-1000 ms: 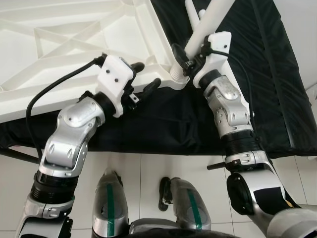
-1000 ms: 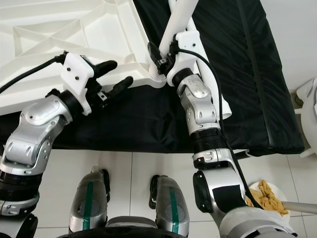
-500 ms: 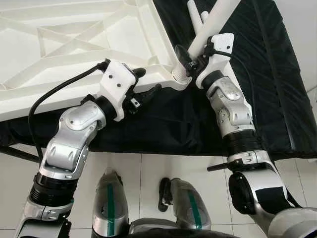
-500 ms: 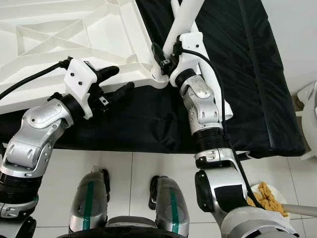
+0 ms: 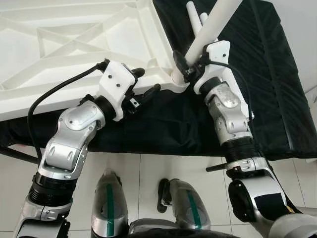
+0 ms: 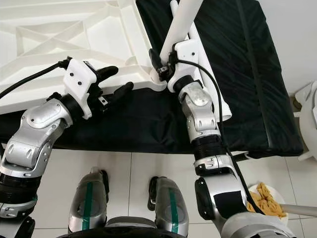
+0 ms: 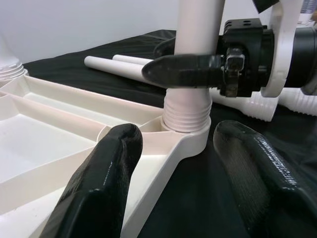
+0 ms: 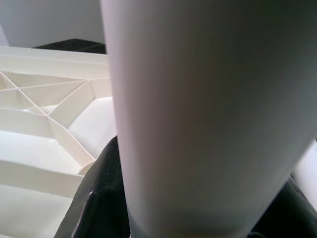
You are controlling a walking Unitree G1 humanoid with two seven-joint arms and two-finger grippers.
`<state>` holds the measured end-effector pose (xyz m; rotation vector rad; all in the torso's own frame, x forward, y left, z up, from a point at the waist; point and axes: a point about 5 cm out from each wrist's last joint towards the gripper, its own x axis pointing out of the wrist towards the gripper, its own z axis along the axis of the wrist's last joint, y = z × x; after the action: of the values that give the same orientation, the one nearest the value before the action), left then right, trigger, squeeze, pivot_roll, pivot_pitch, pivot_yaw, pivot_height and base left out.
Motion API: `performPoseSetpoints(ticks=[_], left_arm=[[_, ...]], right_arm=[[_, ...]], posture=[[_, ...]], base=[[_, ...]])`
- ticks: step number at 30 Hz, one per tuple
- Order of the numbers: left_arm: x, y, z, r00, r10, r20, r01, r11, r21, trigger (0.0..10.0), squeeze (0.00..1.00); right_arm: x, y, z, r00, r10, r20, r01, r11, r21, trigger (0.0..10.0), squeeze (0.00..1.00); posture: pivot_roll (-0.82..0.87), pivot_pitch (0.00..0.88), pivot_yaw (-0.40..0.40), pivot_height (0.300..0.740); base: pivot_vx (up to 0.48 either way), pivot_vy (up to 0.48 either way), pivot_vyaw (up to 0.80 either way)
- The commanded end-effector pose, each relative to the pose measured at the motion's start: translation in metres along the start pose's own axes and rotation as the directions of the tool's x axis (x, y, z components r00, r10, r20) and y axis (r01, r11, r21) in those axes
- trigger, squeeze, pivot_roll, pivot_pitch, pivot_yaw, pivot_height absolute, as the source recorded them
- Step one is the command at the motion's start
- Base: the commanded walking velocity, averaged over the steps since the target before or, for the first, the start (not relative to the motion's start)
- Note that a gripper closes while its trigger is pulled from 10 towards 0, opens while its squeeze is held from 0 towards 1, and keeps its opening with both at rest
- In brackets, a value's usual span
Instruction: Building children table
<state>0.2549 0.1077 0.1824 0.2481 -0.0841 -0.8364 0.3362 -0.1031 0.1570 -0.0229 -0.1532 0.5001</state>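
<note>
Table leg [image 5: 212, 27], a white plastic tube at upper centre, stands with its threaded end in the corner socket [image 7: 185, 133] of the upturned tabletop [image 5: 74, 44]; the right gripper [image 5: 190, 62] clamps it low. It probably handles light, stiff and slippery, best held near the thread. The left gripper [image 5: 146, 84] hovers wide open by the rim. No writing is legible.
</note>
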Motion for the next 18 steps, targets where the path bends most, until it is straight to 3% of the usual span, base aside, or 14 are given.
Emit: performPoseSetpoints(ticks=[1,10,18], left_arm=[[-0.0001,-0.0020,0.0026,1.000,0.012,0.007,-0.012,1.000,0.008,10.0,0.00],[-0.0002,-0.0011,0.0035,1.000,0.012,0.009,-0.012,1.000,0.010,10.0,0.00],[-0.0017,0.0003,0.0044,1.000,0.019,0.008,-0.019,1.000,0.009,10.0,0.00]], right_arm=[[-0.0101,0.0035,-0.0298,0.990,0.019,-0.140,-0.015,0.999,0.031,10.0,0.00],[-0.0093,-0.0031,-0.0290,0.990,0.002,-0.140,-0.006,0.999,-0.033,10.0,0.00],[-0.0171,0.0037,-0.0352,0.986,0.058,-0.153,-0.077,0.989,-0.123,10.0,0.00]], posture=[[0.13,0.082,-0.108,0.740],[0.13,0.084,-0.104,0.740],[0.13,0.100,-0.101,0.740]], base=[[0.000,0.000,0.00],[0.000,0.000,0.00],[0.000,0.000,0.00]])
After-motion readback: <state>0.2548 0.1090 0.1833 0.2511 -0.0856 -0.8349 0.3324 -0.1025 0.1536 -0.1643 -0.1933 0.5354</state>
